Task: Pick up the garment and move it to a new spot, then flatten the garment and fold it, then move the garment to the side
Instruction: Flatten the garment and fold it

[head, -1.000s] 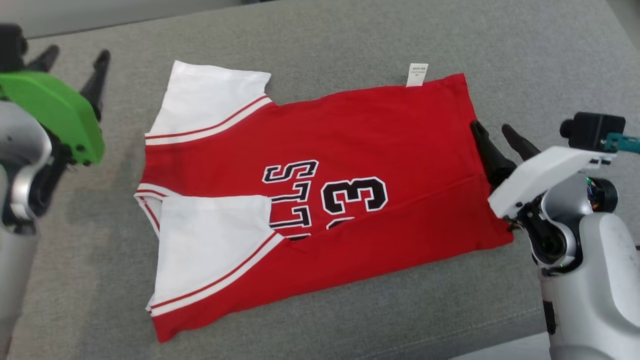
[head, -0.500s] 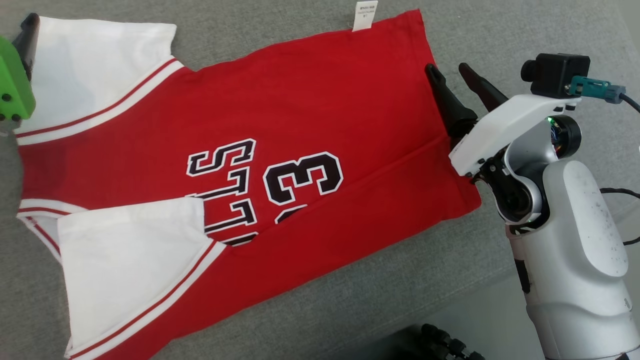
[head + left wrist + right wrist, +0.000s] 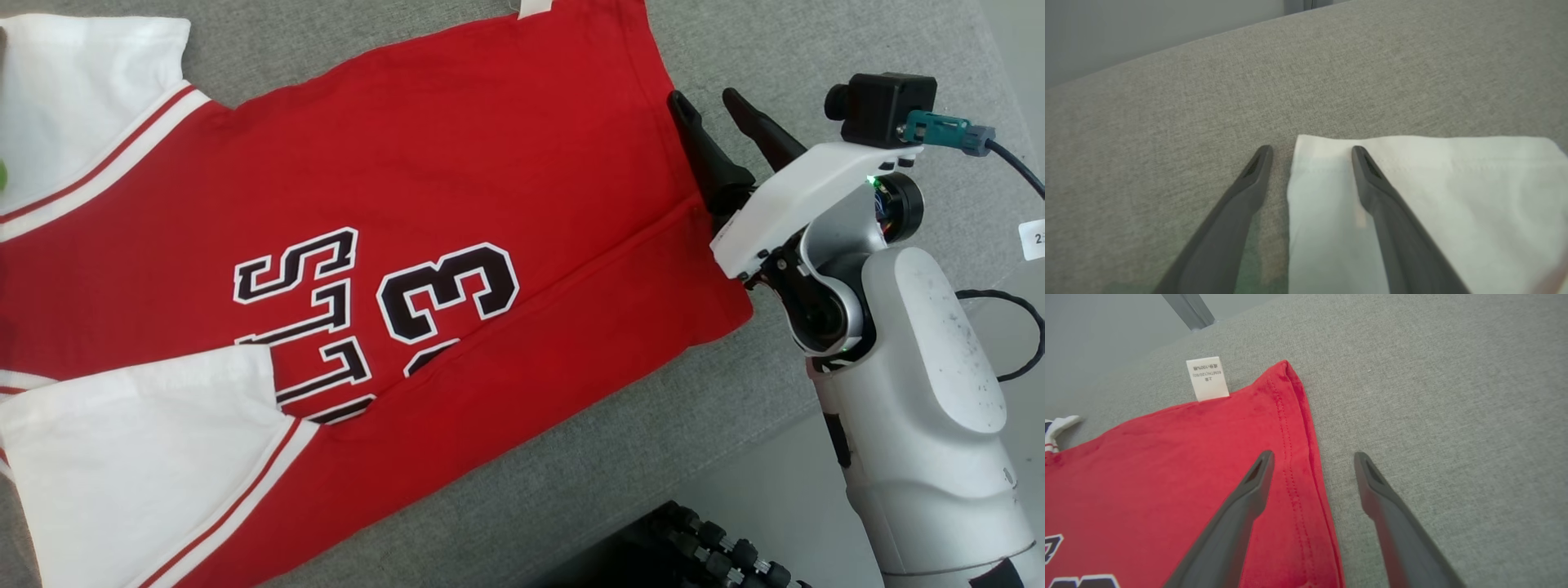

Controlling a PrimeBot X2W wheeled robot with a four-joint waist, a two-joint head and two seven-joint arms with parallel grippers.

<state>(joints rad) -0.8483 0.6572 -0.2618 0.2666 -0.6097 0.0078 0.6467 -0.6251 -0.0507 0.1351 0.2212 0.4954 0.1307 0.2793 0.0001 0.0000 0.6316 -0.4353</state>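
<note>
The garment, a red jersey with white sleeves and black lettering, lies flat on the grey cushion. My right gripper is open at the jersey's right hem. In the right wrist view this gripper straddles the stitched hem, its left finger over the red cloth and its right finger over bare cushion. My left gripper is open at the corner of a white sleeve, one finger over the sleeve and one over the cushion. Neither gripper has anything clamped in it.
The grey cushion ends in a front edge at the lower right, with pale floor beyond. A black ribbed part and a dark cable sit there. A white care label sticks out past the far edge.
The head camera has swung closer and to the right, so the jersey fills more of the picture. My left gripper has come in to the far sleeve's corner. The right gripper has stayed at the hem.
</note>
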